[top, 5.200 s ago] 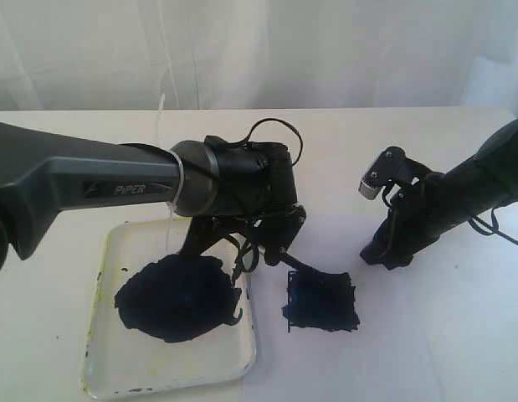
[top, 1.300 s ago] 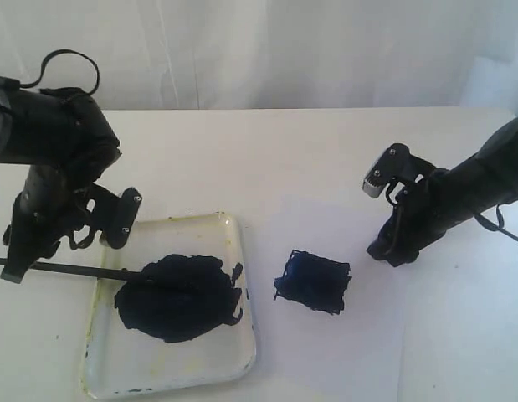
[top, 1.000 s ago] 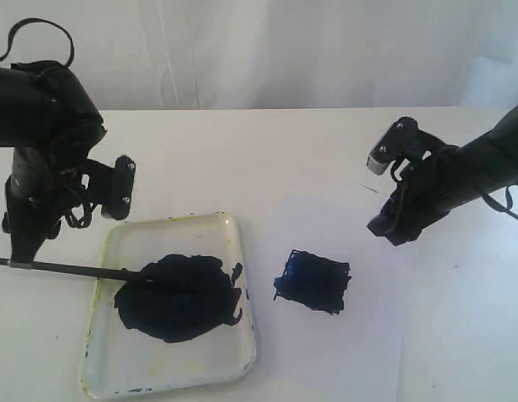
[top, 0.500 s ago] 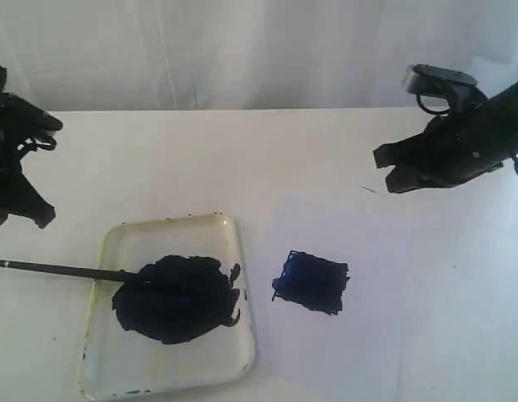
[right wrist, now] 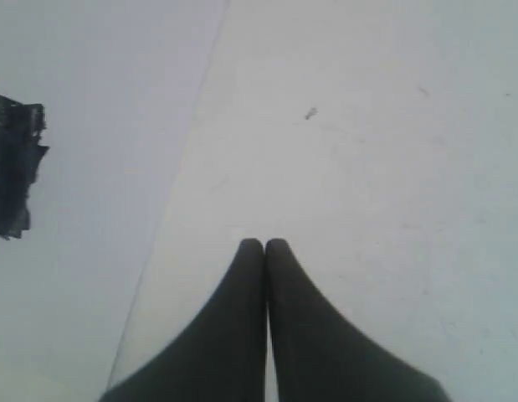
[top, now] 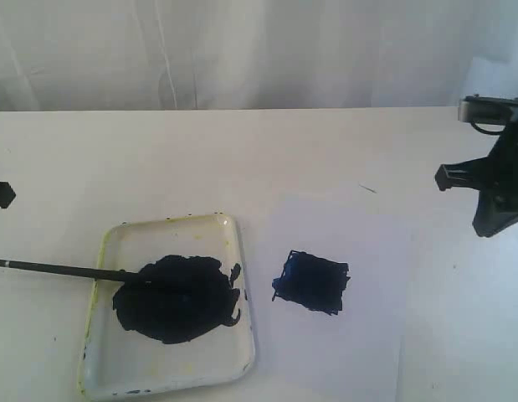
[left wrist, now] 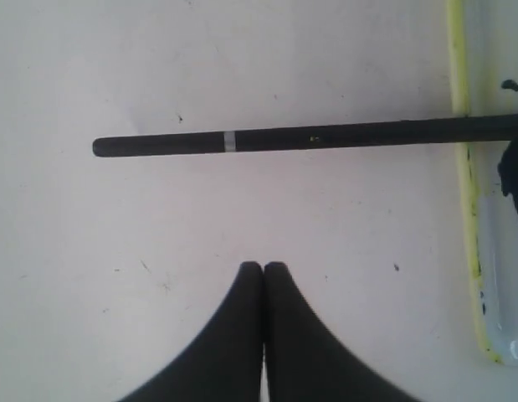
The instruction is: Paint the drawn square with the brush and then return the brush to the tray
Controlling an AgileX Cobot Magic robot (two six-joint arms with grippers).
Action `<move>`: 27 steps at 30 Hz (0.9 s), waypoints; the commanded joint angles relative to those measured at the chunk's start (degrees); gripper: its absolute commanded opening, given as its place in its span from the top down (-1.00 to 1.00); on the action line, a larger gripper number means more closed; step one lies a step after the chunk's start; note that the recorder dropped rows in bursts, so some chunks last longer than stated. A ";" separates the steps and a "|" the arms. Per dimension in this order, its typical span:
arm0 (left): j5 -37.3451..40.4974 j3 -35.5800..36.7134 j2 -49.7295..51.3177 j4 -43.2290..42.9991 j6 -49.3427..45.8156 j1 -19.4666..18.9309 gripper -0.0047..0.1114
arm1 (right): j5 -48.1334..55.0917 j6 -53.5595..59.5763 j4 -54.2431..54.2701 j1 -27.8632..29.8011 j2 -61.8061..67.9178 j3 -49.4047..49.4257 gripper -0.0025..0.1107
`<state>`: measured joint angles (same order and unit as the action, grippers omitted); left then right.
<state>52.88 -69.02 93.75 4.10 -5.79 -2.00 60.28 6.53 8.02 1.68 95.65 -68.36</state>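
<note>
The brush [top: 62,270] lies across the left rim of the tray [top: 233,335], its tip in the blue-black paint puddle [top: 175,297] and its handle sticking out over the table. In the left wrist view the brush [left wrist: 309,137] lies free, well apart from my left gripper [left wrist: 264,266], which is shut with nothing in it. The drawn square [top: 311,281] is filled with dark blue paint on the white paper [top: 359,335]. My right gripper [right wrist: 264,243] is shut and empty above the table beside the paper's edge; the painted square [right wrist: 12,172] shows at that view's border.
The right arm [top: 497,180] stands at the exterior view's right edge. A small black part of the left arm [top: 1,193] shows at the left edge. A white curtain [top: 242,50] hangs behind the white table.
Both arms have pulled back toward the sides of the view and both grippers have shut. The brush stays lying across the tray rim, the square unchanged.
</note>
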 commanded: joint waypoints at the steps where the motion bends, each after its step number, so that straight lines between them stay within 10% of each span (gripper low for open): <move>1: 1.61 0.27 -1.99 0.97 -1.82 0.03 0.92 | -3.13 3.75 -1.26 2.10 -0.30 2.35 0.96; 13: 6.39 0.37 -11.69 -2.02 -0.89 0.03 0.92 | 1.57 0.36 -8.87 2.18 -13.50 3.06 0.96; 27: 9.98 0.37 -55.69 -5.47 2.79 2.77 0.92 | 1.29 0.79 -7.58 2.18 -66.66 10.27 0.96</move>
<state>61.60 -69.02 42.93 -1.30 -3.70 0.43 61.26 6.89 0.00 3.37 34.51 -58.57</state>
